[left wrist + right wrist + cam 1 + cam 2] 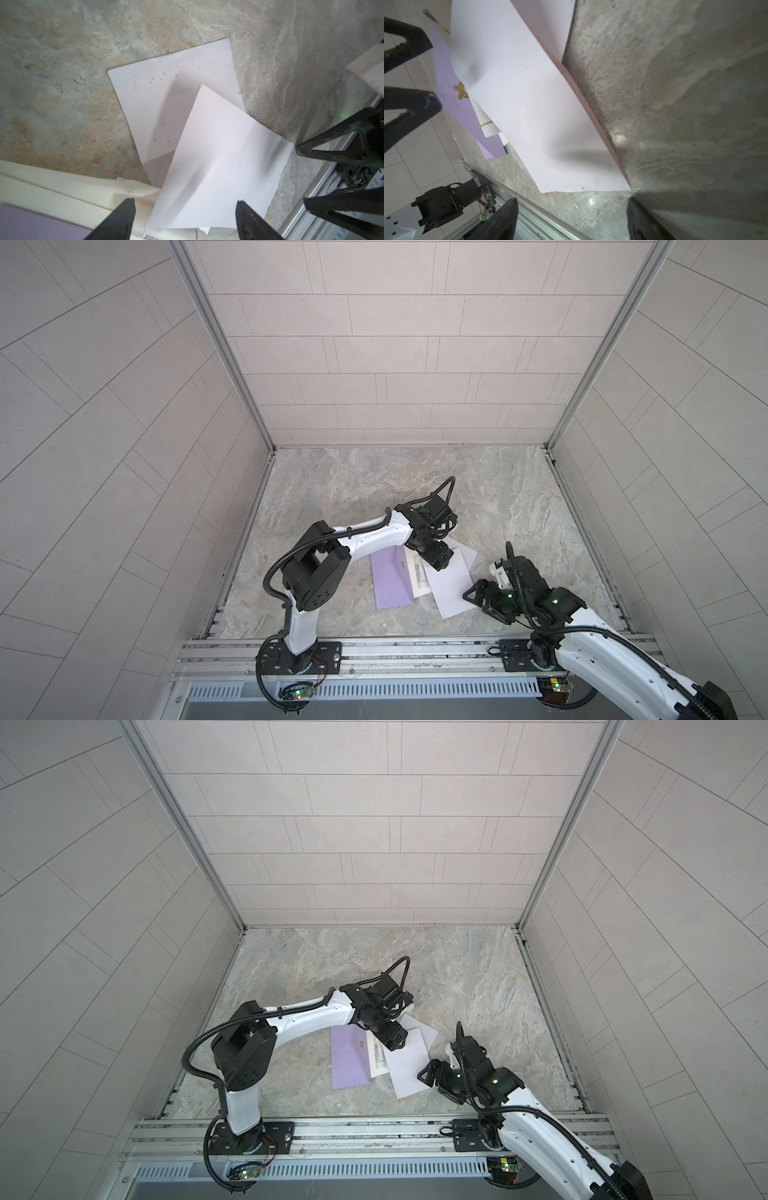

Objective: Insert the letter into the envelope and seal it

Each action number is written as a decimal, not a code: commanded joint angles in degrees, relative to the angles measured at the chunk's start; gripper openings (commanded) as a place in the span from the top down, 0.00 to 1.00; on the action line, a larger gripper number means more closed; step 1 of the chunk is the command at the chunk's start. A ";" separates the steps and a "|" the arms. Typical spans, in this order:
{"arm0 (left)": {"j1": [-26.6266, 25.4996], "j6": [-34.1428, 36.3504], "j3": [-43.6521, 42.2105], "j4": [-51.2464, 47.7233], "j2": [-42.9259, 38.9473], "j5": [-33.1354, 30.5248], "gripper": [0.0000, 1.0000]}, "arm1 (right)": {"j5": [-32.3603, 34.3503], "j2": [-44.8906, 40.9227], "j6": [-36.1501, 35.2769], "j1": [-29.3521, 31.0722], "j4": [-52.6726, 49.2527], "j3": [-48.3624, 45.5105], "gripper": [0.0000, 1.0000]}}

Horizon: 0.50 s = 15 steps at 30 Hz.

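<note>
At lower centre, the letter (449, 589) is flanked by the left gripper (437, 563) and right gripper (471, 599), both spread open.

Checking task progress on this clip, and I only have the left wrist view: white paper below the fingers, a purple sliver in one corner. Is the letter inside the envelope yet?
Observer: No. In both top views the white letter lies outside the purple envelope, overlapping its right edge.
Operator: Is the right gripper holding the letter?
Observer: No. The right wrist view shows the right gripper open, the letter's edge just ahead of its fingers, not between them.
Operator: Any marking on the envelope?
Observer: A gold butterfly on its purple face, near the letter.
</note>
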 commanded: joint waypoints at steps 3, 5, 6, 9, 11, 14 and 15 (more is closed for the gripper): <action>-0.24 1.36 1.82 -3.58 1.33 -0.11 0.18 | 1.77 1.23 4.95 1.98 -1.95 -2.31 0.17; -0.24 1.14 2.17 -4.32 2.13 -0.57 0.19 | 3.09 2.95 5.07 2.80 -0.39 -2.45 0.17; -0.19 1.14 2.28 -4.54 2.44 -0.80 0.19 | 3.60 3.89 5.18 3.13 0.44 -2.60 0.17; -0.16 1.05 2.53 -4.90 3.17 -1.17 0.19 | 4.27 7.96 5.33 3.93 3.70 -2.56 0.17; -0.16 1.22 2.78 -5.33 3.69 -1.16 0.19 | 4.30 11.02 3.82 4.06 4.56 -1.56 0.17; -0.06 1.87 3.07 -5.90 4.61 -0.57 0.19 | 5.74 15.21 0.14 4.00 3.71 0.87 0.17; -0.05 1.94 3.33 -6.10 4.99 -0.64 0.19 | 6.35 16.33 -1.02 4.01 3.25 1.71 0.17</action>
